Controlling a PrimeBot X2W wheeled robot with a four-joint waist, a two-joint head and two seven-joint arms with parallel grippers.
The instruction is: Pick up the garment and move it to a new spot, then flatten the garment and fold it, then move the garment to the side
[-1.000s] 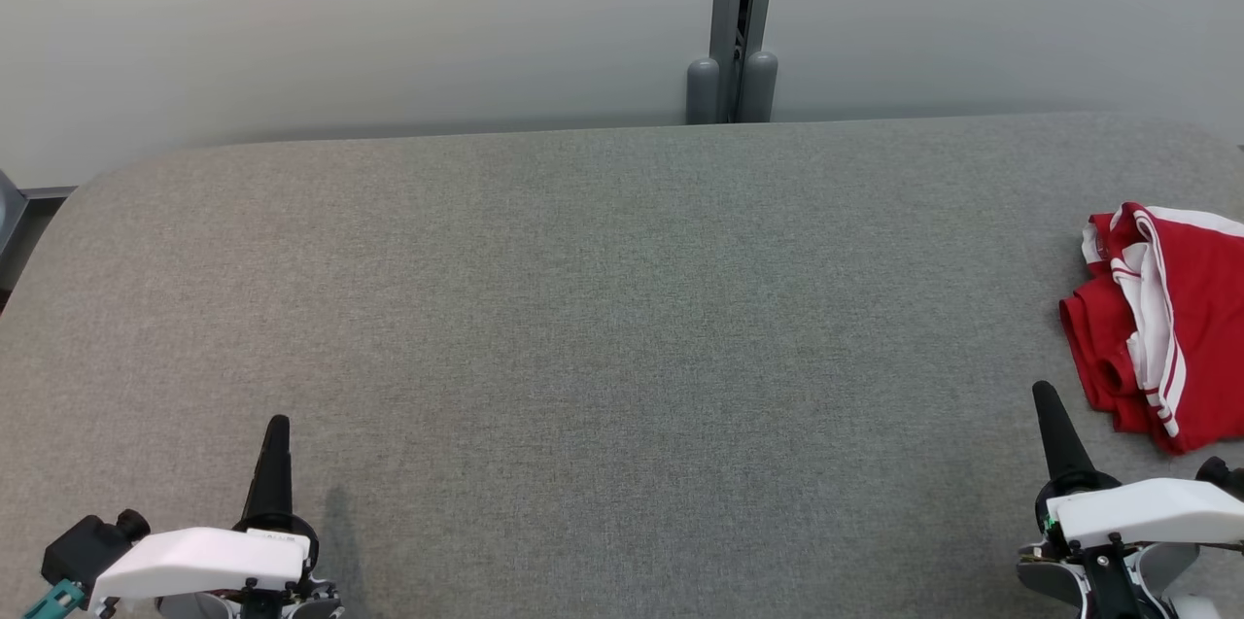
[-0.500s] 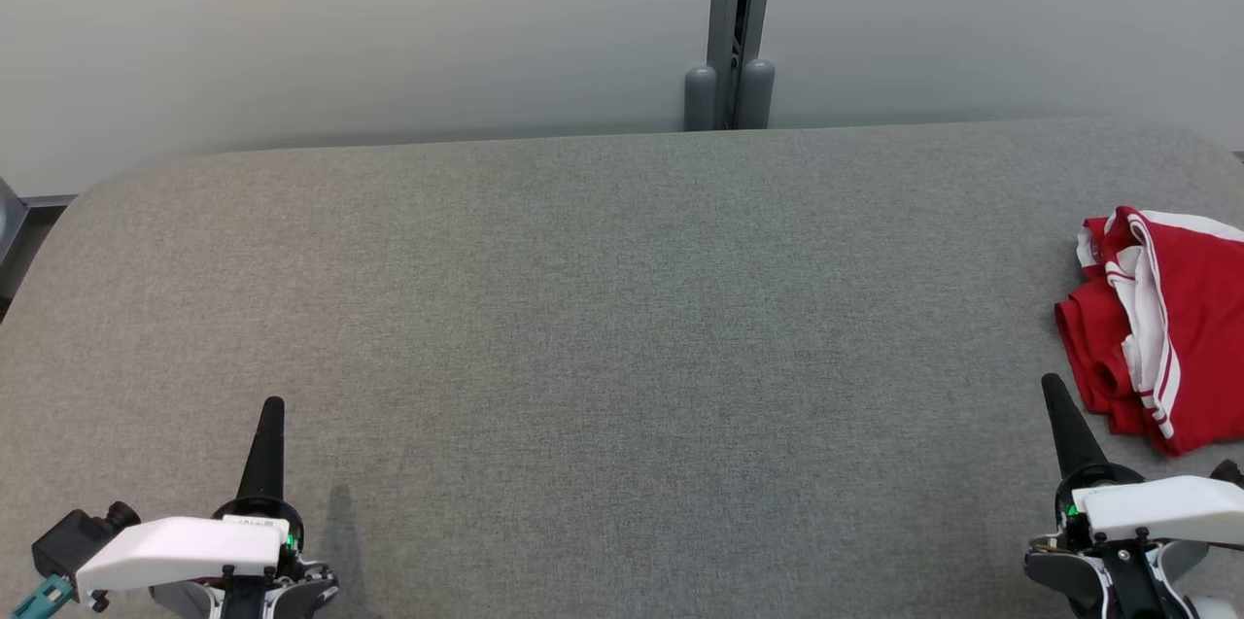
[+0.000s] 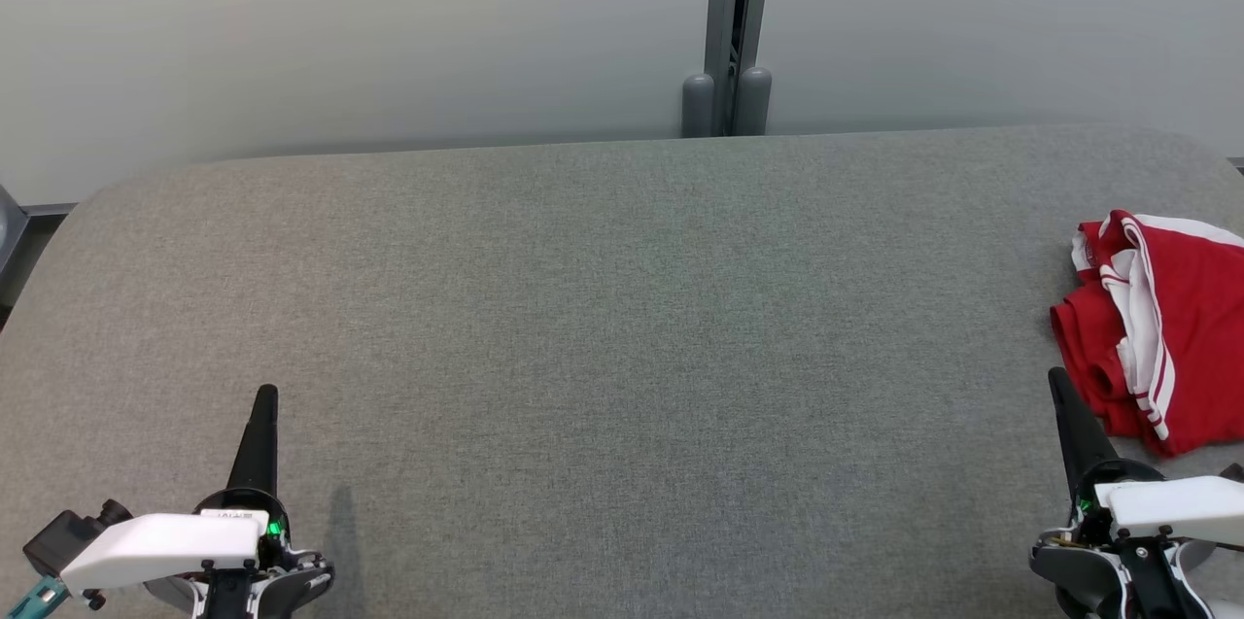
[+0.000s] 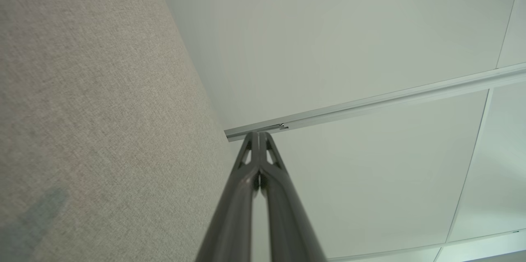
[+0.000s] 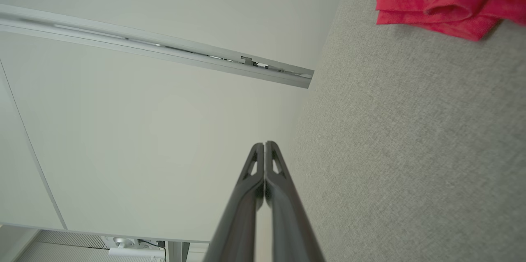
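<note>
Garment point(image 3: 1191, 308) at head view's right edge; in wrist views, left fingers point(image 4: 242, 190) and right fingers point(image 5: 248, 198) tight together, empty.

Garment point(image 3: 1191, 308) is a red piece with white trim and thin stripes. It's bunched up and folded loosely over itself, nowhere near flat. It lies just ahead and to the right of the right gripper point(image 3: 1059, 381), close but apart, its far side cut off.
</note>
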